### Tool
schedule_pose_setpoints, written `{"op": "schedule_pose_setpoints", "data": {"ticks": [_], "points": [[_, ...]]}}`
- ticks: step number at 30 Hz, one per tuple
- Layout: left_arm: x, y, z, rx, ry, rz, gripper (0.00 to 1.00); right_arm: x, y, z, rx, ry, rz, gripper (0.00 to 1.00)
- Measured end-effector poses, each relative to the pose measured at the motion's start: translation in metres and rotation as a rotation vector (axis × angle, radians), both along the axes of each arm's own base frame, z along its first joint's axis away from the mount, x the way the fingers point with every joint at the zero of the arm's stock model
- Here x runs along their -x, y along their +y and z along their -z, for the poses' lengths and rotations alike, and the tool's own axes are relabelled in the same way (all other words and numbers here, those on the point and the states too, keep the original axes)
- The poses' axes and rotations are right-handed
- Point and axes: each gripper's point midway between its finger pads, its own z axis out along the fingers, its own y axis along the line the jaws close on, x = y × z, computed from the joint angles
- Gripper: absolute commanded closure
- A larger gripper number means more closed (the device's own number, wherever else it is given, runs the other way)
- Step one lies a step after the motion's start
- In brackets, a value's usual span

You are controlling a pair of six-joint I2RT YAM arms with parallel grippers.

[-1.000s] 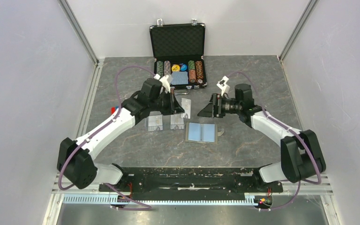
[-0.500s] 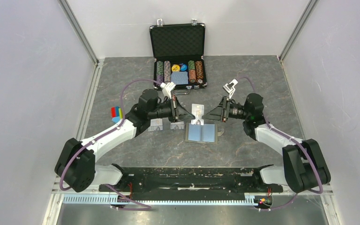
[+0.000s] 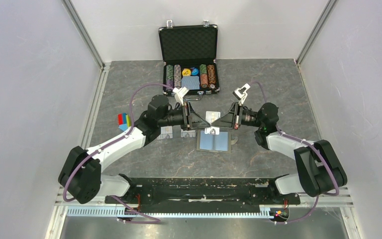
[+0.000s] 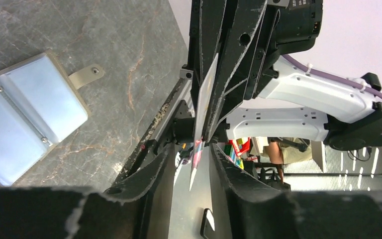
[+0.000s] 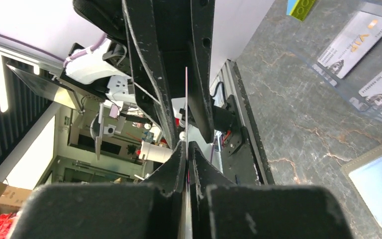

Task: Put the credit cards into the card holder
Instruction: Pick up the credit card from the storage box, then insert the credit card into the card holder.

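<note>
A whitish credit card [image 3: 211, 120] hangs edge-up between my two grippers, high above the open card holder [image 3: 214, 141]. My right gripper [image 5: 186, 162] is shut on the card [image 5: 186, 99], which shows as a thin edge between its pads. My left gripper [image 4: 193, 174] stands open. The card's [image 4: 202, 99] near corner sits in the gap between its fingers, touching neither. The card holder [image 4: 30, 114] lies flat, its light blue lining up and its tab [image 4: 84, 75] out to the side. Two more whitish cards [image 5: 354, 39] lie in clear sleeves on the table.
The open black poker-chip case [image 3: 189, 59] stands at the back of the table. Clear sleeves [image 3: 165, 132] lie under my left arm. Small coloured blocks [image 3: 123, 119] sit at the left. Both arms meet nose to nose over the table's middle.
My right gripper moved in from the right and shut on the card. My left gripper, which held the card shut, has opened its jaws.
</note>
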Motion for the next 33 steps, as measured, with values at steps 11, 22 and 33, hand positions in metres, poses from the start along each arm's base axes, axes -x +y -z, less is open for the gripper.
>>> {"op": "schedule_pose_setpoints", "data": {"ticks": [11, 22, 33], "points": [[-0.011, 0.015, 0.065, -0.286, 0.167, -0.137, 0.56, -0.016, -0.009, 0.077, 0.298, 0.065, 0.076, 1.00], [-0.041, 0.004, 0.114, -0.704, 0.171, -0.179, 0.57, -0.006, -0.032, 0.147, 0.519, 0.205, 0.093, 1.00], [-0.063, 0.022, 0.173, -1.034, 0.168, -0.155, 0.72, -0.003, -0.040, 0.167, 0.595, 0.236, 0.097, 1.00]]}}
